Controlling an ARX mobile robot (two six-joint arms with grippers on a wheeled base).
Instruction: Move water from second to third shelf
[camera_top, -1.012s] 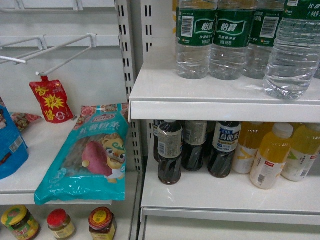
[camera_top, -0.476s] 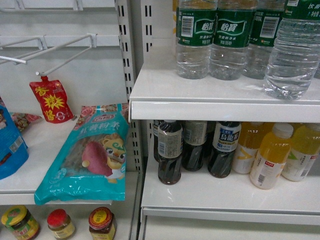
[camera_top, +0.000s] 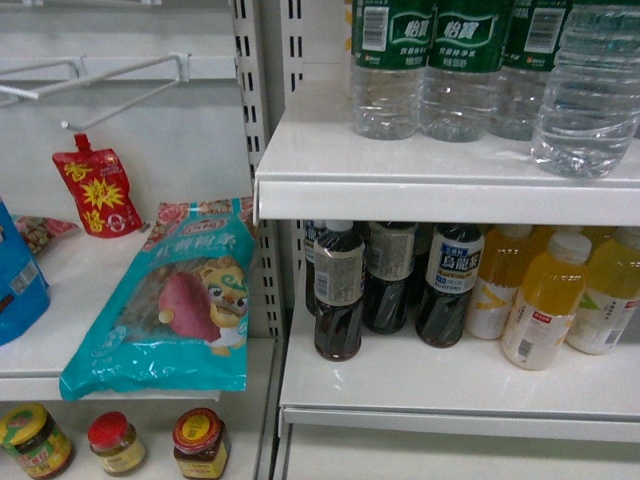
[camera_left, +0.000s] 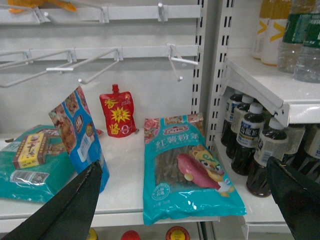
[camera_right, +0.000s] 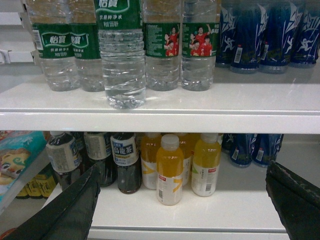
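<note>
Several clear ribbed water bottles with green labels stand on the upper white shelf. One water bottle stands ahead of the row near the shelf's front edge; the right wrist view shows this water bottle at upper left. My right gripper is open, level with the shelf below and apart from every bottle. My left gripper is open in front of the left bay, nothing between its fingers. Neither gripper shows in the head view.
Dark tea bottles and yellow juice bottles fill the lower shelf. Blue bottles stand right of the water. In the left bay lie a teal snack bag, a red pouch, jars and wire hooks.
The head view has shifted a little, so the shelves and bottles sit slightly higher in the frame. Nothing on the shelves has moved.
</note>
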